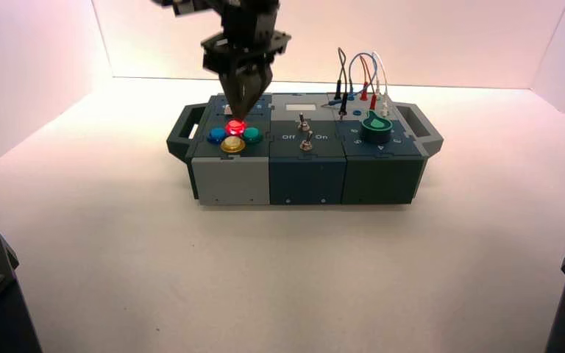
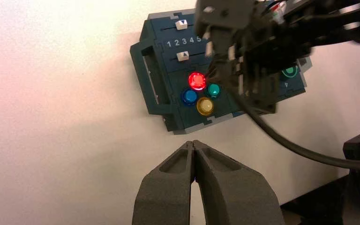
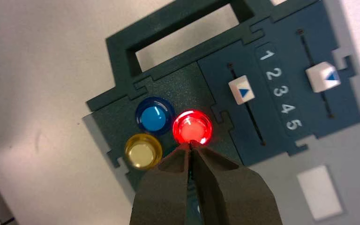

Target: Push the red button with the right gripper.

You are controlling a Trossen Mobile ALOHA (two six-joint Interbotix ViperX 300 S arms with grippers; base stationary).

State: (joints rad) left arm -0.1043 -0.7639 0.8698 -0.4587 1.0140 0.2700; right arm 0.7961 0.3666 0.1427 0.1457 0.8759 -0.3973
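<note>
A smooth, pale, light-coloured table spreads out beneath the jaws of the right gripper and reaches to both sides of them and toward the robot. Directly on it stands a wide, low box with a front of grey, dark blue and dark green panels and a handle at each end. The box's left part lies under these jaws, and the rest extends to their right. A tiny dark speck shows on the table, nearer the robot than the jaws and to their left.
</note>
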